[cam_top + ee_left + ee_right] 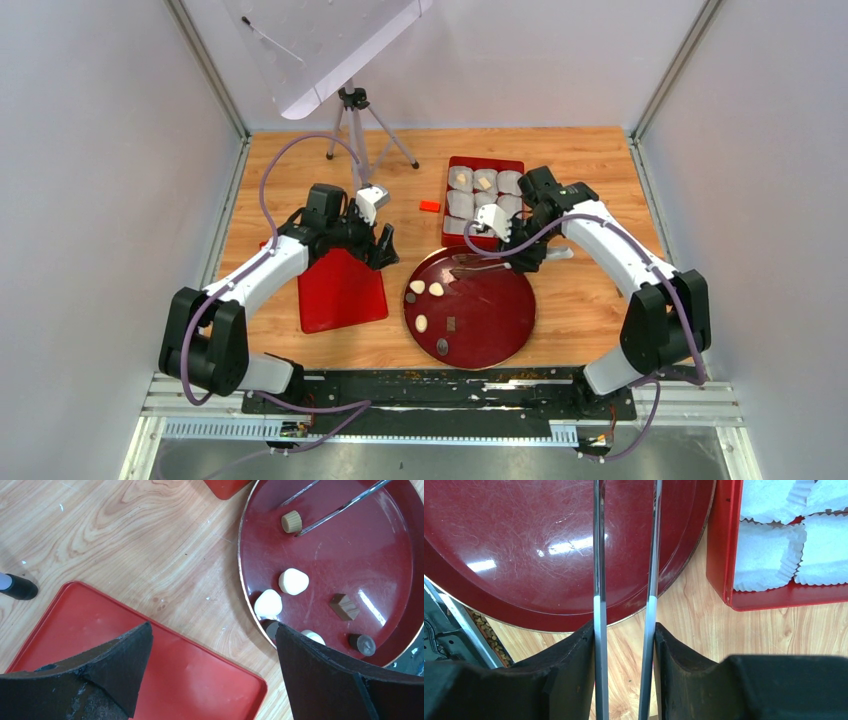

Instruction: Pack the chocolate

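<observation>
Right end effector [624, 635] pinches the metal tweezers [598, 555], tips over the round plate [495, 320] near its far rim, where a small tan piece lies. Left end effector [212, 627] hangs spread wide. Picking step, I reckon: prongs straddle one piece, next they must squeeze.

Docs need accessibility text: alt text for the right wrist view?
Right gripper pinches metal tongs, whose two prongs reach out over a dark red round plate. To the right on the wooden table sits a red box of white paper cups.
</observation>
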Robot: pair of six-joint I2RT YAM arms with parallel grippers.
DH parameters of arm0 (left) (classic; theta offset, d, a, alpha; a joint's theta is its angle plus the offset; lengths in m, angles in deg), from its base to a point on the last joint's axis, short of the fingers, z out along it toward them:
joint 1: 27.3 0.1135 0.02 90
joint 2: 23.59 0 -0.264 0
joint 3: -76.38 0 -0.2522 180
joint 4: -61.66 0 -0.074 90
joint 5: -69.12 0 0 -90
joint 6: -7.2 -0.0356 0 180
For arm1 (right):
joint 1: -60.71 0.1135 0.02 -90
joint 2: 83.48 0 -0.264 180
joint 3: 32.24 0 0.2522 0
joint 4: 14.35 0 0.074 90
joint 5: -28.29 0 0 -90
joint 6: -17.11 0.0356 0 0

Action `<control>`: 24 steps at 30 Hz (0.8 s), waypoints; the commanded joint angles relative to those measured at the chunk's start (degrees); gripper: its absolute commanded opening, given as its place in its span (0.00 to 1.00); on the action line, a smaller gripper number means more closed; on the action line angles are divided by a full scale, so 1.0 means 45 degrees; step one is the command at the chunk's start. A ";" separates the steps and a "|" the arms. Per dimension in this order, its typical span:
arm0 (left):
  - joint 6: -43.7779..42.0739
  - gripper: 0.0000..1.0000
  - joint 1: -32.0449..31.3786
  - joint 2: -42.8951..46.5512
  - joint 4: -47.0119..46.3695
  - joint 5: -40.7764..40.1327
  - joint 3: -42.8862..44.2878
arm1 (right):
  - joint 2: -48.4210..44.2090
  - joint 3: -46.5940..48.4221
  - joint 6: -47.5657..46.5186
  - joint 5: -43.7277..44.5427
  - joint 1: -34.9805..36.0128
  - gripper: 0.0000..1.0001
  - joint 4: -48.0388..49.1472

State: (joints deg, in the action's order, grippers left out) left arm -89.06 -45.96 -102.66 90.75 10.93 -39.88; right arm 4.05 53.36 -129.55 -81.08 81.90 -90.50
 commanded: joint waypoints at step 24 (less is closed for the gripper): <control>0.0101 1.00 0.0044 -0.0042 -0.0424 0.0139 0.0100 | -0.0624 0.2462 0.0785 -0.0909 -0.1297 0.04 -0.0112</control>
State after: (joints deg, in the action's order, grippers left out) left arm -89.06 -45.96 -102.66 90.55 10.73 -39.88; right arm 2.69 60.88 -128.81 -83.07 80.37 -93.03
